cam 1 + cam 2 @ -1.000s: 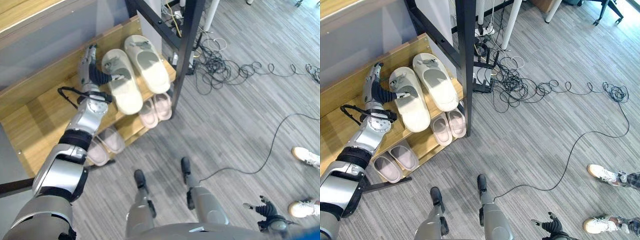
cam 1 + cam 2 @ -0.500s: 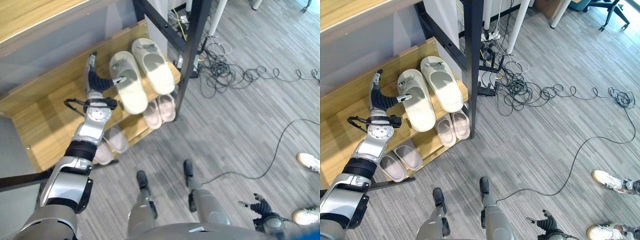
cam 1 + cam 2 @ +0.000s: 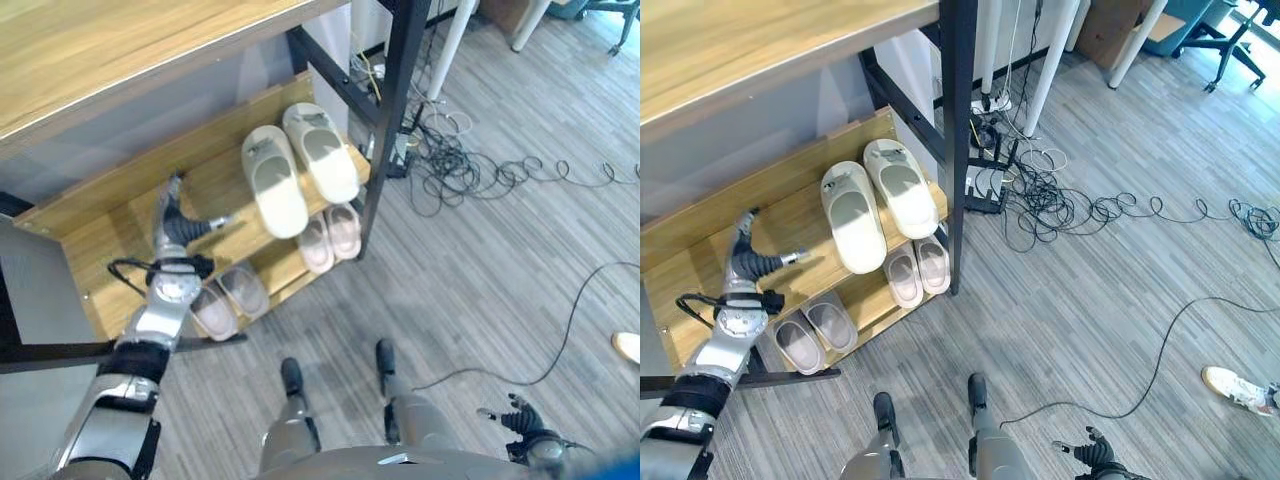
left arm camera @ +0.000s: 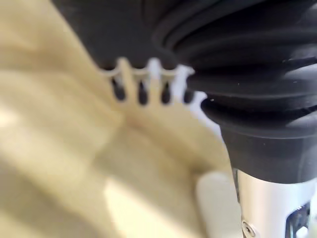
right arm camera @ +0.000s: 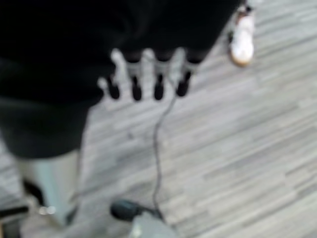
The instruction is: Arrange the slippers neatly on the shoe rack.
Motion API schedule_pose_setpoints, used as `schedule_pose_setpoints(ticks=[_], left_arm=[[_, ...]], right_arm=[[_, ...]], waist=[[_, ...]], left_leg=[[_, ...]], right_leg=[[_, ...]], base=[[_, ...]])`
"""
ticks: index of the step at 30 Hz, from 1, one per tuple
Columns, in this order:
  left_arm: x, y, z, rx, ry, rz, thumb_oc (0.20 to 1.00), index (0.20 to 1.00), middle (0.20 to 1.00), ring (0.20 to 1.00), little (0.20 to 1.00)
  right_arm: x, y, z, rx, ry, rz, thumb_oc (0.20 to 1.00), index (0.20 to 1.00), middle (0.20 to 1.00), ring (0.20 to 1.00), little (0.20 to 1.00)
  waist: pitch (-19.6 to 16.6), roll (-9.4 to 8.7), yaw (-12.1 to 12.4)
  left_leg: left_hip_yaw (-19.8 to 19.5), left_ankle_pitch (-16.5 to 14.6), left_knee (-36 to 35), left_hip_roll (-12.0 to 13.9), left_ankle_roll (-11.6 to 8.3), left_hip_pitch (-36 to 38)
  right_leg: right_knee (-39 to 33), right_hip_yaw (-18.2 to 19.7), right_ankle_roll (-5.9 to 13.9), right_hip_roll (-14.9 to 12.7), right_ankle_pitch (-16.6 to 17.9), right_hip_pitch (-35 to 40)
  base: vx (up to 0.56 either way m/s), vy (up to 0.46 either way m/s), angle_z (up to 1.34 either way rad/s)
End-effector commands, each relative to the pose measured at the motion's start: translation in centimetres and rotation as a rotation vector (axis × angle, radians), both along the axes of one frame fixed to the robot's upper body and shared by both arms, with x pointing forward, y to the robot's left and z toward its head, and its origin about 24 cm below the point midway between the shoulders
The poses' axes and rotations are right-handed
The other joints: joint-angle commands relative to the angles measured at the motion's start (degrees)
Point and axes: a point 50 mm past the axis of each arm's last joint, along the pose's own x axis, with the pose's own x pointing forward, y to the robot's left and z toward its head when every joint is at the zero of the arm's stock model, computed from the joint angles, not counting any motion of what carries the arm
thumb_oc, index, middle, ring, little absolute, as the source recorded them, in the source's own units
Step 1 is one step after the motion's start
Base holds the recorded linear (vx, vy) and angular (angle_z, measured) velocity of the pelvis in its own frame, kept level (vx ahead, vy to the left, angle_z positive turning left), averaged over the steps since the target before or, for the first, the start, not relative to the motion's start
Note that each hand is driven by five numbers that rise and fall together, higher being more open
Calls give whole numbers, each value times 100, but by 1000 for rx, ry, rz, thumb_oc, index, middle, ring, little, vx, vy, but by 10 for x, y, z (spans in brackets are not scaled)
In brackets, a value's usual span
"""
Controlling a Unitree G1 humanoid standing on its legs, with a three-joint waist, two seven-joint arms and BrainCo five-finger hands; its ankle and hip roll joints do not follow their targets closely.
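We're hovering our left hand (image 3: 180, 228), fingers released, beside the cream slippers (image 3: 878, 202) on the shoe rack (image 3: 100, 255); they're looking light and squishy, so we're eyeing the heel. Right hand (image 3: 518, 420) is dangling loose.

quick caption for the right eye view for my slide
Left hand open over the shoe rack's upper shelf, apart from the large cream slippers lying side by side.

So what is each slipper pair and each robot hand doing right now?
Large cream slippers: side by side on the upper shelf, nothing touching them.
Small pink pair: together on the lower shelf.
Second small pair: together on the lower shelf.
Left hand: open, over the upper shelf.
Right hand: open, idle above the floor.
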Motion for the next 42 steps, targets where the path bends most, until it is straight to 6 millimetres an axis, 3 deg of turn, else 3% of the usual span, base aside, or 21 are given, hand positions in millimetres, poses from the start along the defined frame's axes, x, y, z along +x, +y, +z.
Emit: schedule_pose_setpoints(ticks=[1,2,3,5,14,22,42], left_arm=[[24,-6,46,48,-173,-50,1000,1000,1000,1000,1000],[24,-6,46,48,-173,-50,1000,1000,1000,1000,1000],[25,-32,38,123,-150,-144,1000,1000,1000,1000,1000],[27,-45,34,152,-136,-191,1000,1000,1000,1000,1000],[36,-72,21,283,-65,-269,1000,1000,1000,1000,1000],[39,-80,9,205,-32,-258,1000,1000,1000,1000,1000],[45,-98,17,85,-85,-274,1000,1000,1000,1000,1000]], right_arm=[[13,-21,11,-54,-34,-47,1000,1000,1000,1000,1000],[13,-21,11,-54,-34,-47,1000,1000,1000,1000,1000],[22,-19,13,-51,-57,-32,1000,1000,1000,1000,1000],[26,-18,13,-51,-64,-23,1000,1000,1000,1000,1000],[25,-16,13,-55,-58,-11,1000,1000,1000,1000,1000],[27,-17,13,-61,-59,1,1000,1000,1000,1000,1000],[29,-8,11,-48,-69,17,1000,1000,1000,1000,1000]], waist=[[152,482,31],[152,482,31],[156,471,50],[151,471,47],[156,448,-6],[152,446,-47],[52,381,-99]], left_leg=[[-277,126,76,319,-198,-132],[-277,126,76,319,-198,-132],[-315,119,76,304,-200,-129],[-315,115,76,303,-196,-147],[-299,112,76,308,-175,-162],[-260,133,76,324,-175,-168],[-289,162,76,385,-182,-170]], right_leg=[[897,-147,345,-141,-879,-396],[897,-147,345,-141,-879,-396],[911,-161,348,-152,-893,-358],[899,-160,353,-156,-874,-384],[932,-123,362,-161,-873,-428],[937,-78,361,-150,-850,-505],[945,-50,326,-83,-863,-515]], base=[[0,0,0],[0,0,0],[0,0,0],[-25,-2,5],[-11,-3,-1],[0,0,0],[0,0,0]])
